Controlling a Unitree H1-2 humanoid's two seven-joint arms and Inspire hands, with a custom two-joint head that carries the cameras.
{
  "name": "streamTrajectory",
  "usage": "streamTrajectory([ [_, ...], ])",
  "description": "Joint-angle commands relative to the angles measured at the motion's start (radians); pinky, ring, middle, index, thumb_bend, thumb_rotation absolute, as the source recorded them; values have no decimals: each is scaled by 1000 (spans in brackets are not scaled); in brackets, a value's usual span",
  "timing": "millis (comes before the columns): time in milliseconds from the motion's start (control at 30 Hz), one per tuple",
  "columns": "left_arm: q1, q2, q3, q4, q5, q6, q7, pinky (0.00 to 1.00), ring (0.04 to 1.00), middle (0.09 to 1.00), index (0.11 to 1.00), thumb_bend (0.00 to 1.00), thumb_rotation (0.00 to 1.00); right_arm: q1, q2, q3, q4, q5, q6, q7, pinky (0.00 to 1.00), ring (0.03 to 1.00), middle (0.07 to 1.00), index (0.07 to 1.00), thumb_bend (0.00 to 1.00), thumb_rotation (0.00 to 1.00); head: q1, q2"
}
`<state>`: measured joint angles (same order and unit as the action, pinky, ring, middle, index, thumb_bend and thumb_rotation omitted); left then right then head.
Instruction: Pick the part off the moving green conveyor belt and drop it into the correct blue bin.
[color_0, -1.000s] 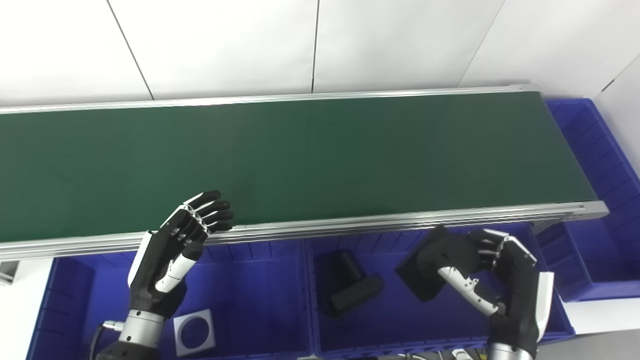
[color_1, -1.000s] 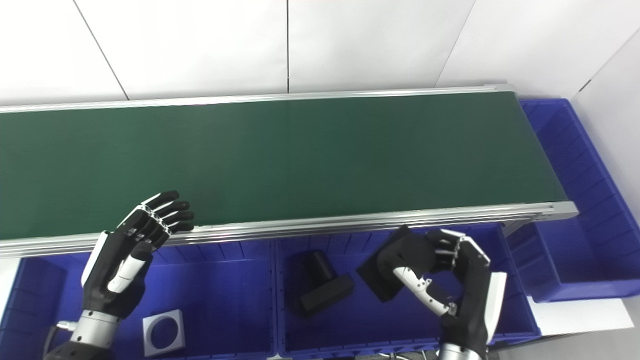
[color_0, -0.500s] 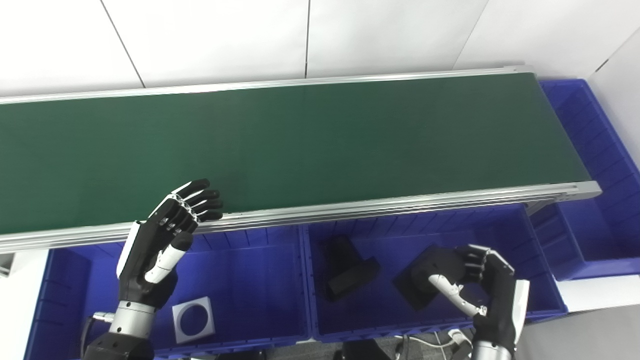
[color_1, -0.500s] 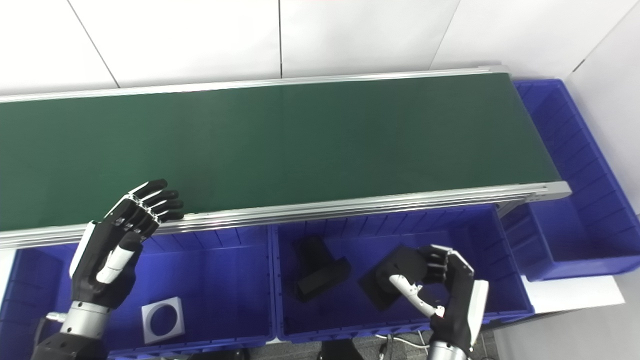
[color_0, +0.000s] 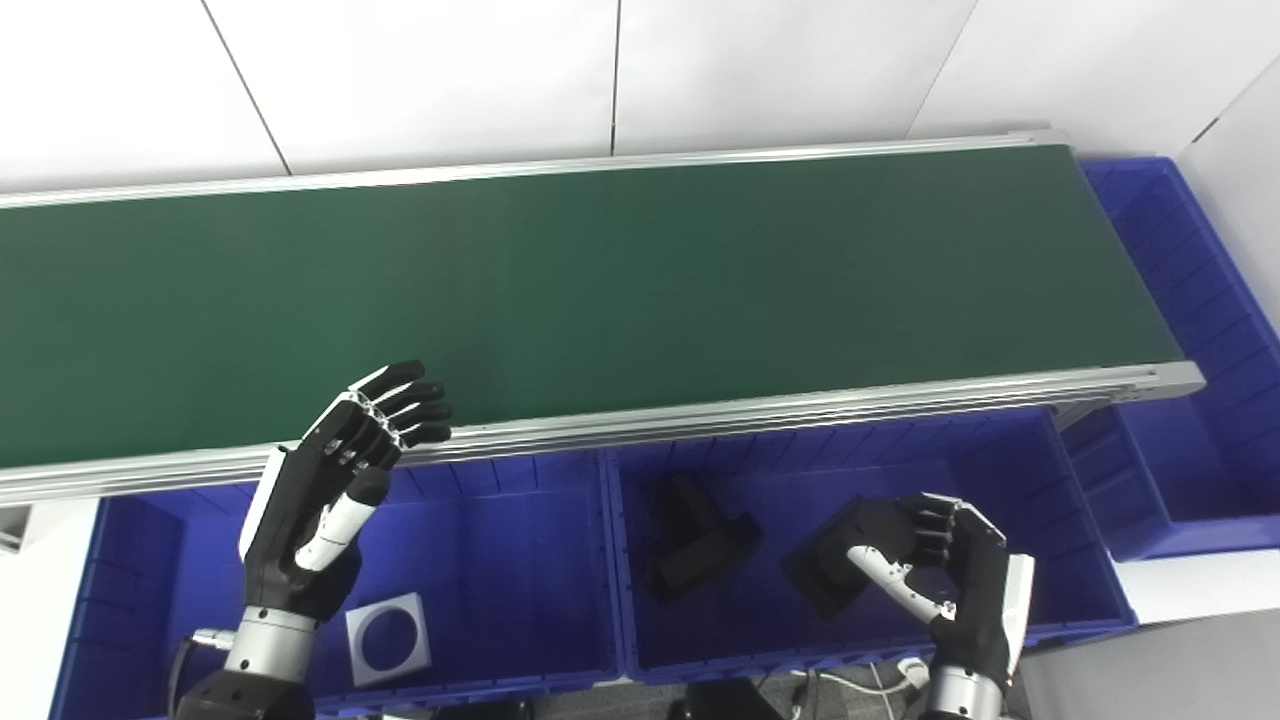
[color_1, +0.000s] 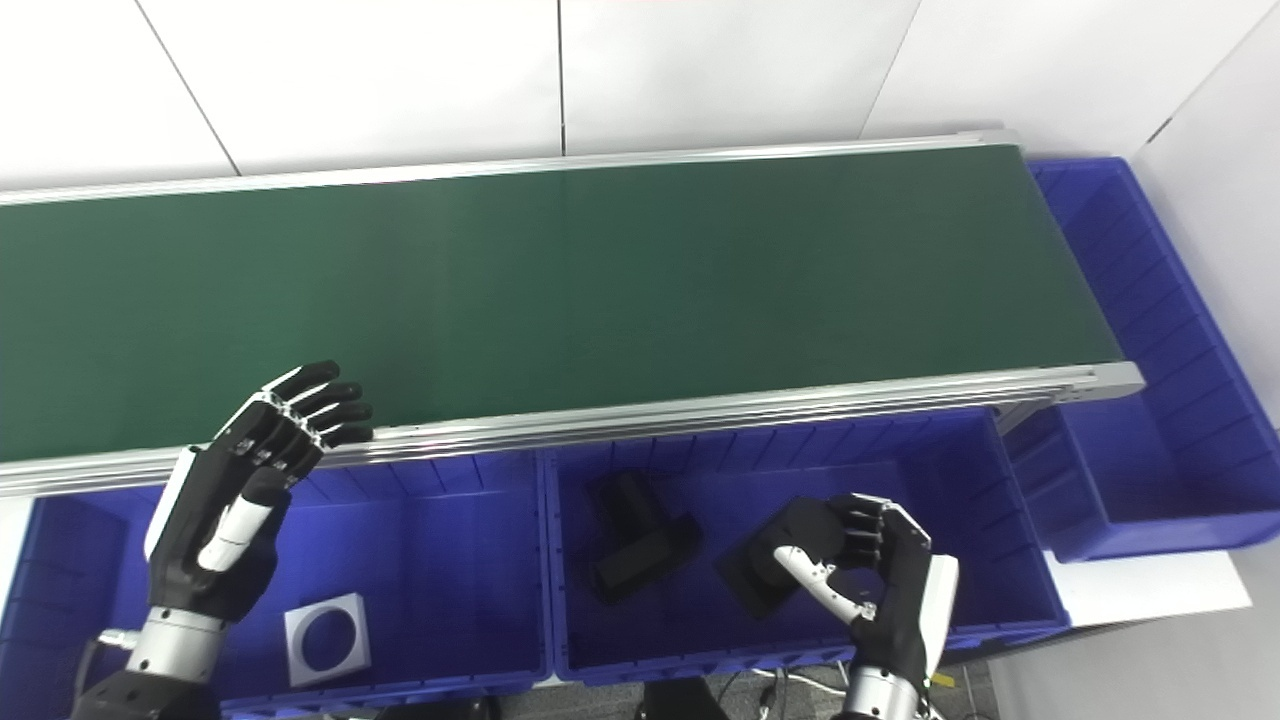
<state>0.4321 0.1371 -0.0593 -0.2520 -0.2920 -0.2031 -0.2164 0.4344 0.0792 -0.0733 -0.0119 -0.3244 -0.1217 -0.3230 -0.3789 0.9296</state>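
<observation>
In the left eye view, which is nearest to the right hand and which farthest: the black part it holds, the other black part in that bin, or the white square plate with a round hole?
From the right hand:
1. Black part in its grasp, touching, just to its left.
2. Other black part, lying further left in the same blue bin.
3. White square plate with a round hole, far left, in the neighbouring blue bin.

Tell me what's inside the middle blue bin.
The middle blue bin holds a loose black bracket-like part and another black part in the right hand; the hand hides the floor beneath.
</observation>
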Motion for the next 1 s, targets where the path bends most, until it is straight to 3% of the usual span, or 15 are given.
streamTrajectory([
  [0,0,2,0,-36,6,-4,-6,661,706,739,773,824,605,3,1,1,-40,1,-48,-13,408,448,500,490,520,0,2,-1],
  [100,-1,2,0,-33,7,-7,-7,664,708,740,774,826,606,10,0,6,-67,32,-35,14,431,439,494,513,519,0,2,-3],
  [133,-1,2,0,-33,8,-8,-7,665,708,741,775,827,608,14,-4,10,-77,43,-24,29,464,530,519,510,524,28,2,-3],
  [167,-1,1,-1,-32,10,-10,-8,666,709,741,776,824,610,17,-9,16,-89,54,-12,47,521,605,631,616,636,88,3,-5],
  [200,0,1,-1,-32,12,-11,-7,666,709,741,776,824,610,21,-17,24,-101,65,-2,69,530,615,645,639,659,93,3,-5],
  [300,1,-3,-1,-34,13,-9,-5,666,709,739,773,831,610,30,-36,43,-134,84,37,121,687,770,793,820,783,237,5,-6],
  [400,2,-4,-2,-33,13,-12,-7,665,707,739,773,829,611,33,-45,52,-156,88,70,147,779,846,859,889,835,345,8,-6],
  [567,5,-9,-2,-32,15,-16,-5,667,707,739,771,825,608,39,-56,60,-167,88,69,165,812,875,882,922,850,376,11,-7],
  [800,5,-11,-5,-30,19,-18,-6,670,711,741,773,824,617,54,-61,73,-222,81,63,171,787,863,883,928,838,383,32,-13],
  [967,2,-12,-9,-23,34,-30,-7,668,710,743,773,823,626,75,-59,112,-372,60,109,208,783,846,872,912,848,391,47,-18],
])
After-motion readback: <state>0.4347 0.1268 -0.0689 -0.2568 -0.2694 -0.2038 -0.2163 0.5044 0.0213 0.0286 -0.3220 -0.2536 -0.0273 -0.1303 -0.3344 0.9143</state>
